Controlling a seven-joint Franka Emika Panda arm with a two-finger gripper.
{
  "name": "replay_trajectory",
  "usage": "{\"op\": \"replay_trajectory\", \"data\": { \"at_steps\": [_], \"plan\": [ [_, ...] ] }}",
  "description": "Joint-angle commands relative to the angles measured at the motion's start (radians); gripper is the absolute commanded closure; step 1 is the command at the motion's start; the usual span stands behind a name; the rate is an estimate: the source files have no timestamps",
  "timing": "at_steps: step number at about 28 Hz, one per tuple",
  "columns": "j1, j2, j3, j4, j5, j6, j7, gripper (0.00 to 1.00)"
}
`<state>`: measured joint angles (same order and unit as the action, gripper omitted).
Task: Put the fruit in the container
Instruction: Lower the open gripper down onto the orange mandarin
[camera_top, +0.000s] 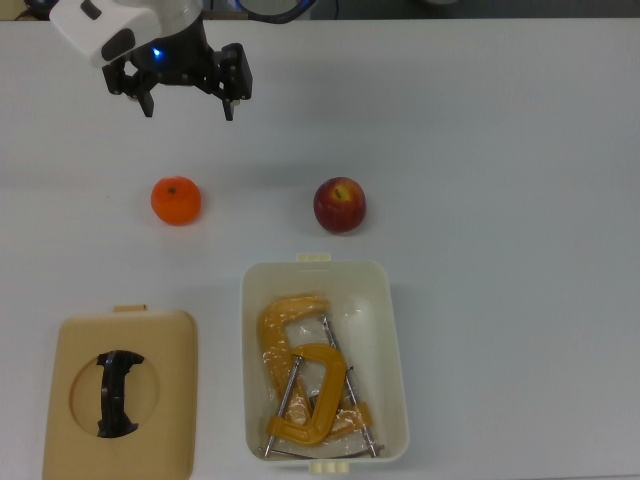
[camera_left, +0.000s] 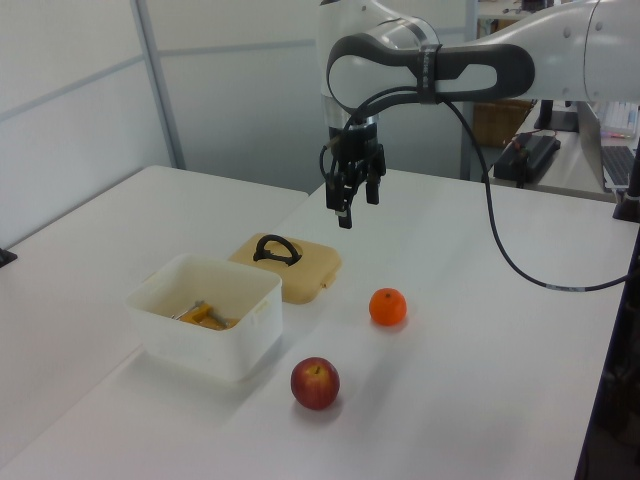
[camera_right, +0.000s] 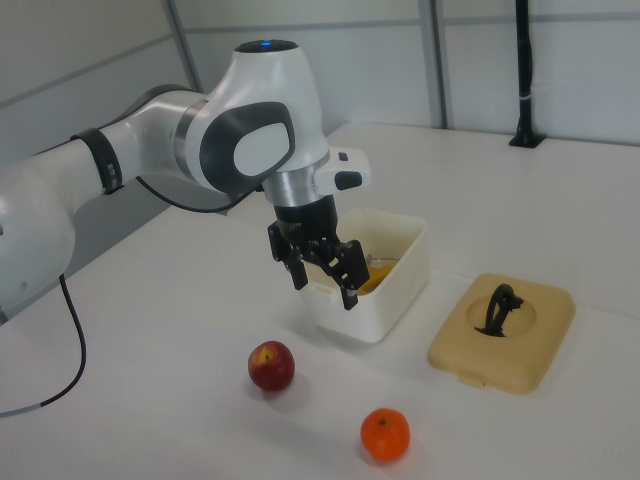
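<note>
A bright orange fruit (camera_top: 176, 200) and a dark red apple (camera_top: 340, 205) with a yellow patch rest apart on the white table. Both lie just beyond the cream-white tub's (camera_top: 392, 330) top end in the top view. My gripper (camera_top: 188, 108) hangs open and empty above the table, further toward the top view's top, nearer the orange than the apple. In the left view the gripper (camera_left: 343, 212) is well above and behind the orange (camera_left: 388, 307), with the apple (camera_left: 315, 383) beside the tub (camera_left: 215, 335). The right view shows the gripper (camera_right: 324, 290) in front of the tub.
Two yellow-orange screw clamps (camera_top: 305, 380) lie inside the tub. A flat tan lid (camera_top: 170, 345) with a black handle sits on the table at the top view's left of the tub. The table edge runs well to the right of the apple in the left view.
</note>
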<state>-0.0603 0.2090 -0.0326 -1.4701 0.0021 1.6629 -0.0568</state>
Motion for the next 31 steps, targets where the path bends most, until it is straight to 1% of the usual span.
{"op": "replay_trajectory", "data": {
  "at_steps": [1,3,6,7,9,11,14,17,18,21,23,27,29,31],
  "plan": [
    [0.005,-0.034,-0.015,-0.069,0.001,0.036,0.005,0.00],
    [0.005,-0.043,-0.015,-0.119,-0.004,0.087,0.005,0.00],
    [0.007,-0.071,-0.015,-0.220,-0.017,0.199,0.005,0.00],
    [0.007,-0.086,-0.013,-0.292,-0.023,0.286,0.005,0.00],
    [0.005,-0.098,-0.013,-0.343,-0.025,0.352,0.008,0.00],
    [0.005,-0.108,-0.013,-0.377,-0.025,0.380,0.011,0.00],
    [0.004,-0.114,-0.013,-0.410,-0.027,0.390,0.009,0.00],
    [-0.004,-0.114,-0.013,-0.432,-0.046,0.420,0.009,0.00],
    [-0.010,-0.112,-0.015,-0.452,-0.060,0.466,0.011,0.00],
    [-0.026,-0.103,-0.017,-0.483,-0.069,0.535,0.011,0.00],
    [-0.029,-0.083,-0.017,-0.489,-0.088,0.561,0.015,0.00],
    [-0.029,-0.054,-0.017,-0.489,-0.109,0.566,0.017,0.00],
    [-0.038,-0.031,-0.017,-0.489,-0.138,0.571,0.017,0.00],
    [-0.045,-0.017,-0.017,-0.489,-0.151,0.586,0.017,0.00]
  ]
}}
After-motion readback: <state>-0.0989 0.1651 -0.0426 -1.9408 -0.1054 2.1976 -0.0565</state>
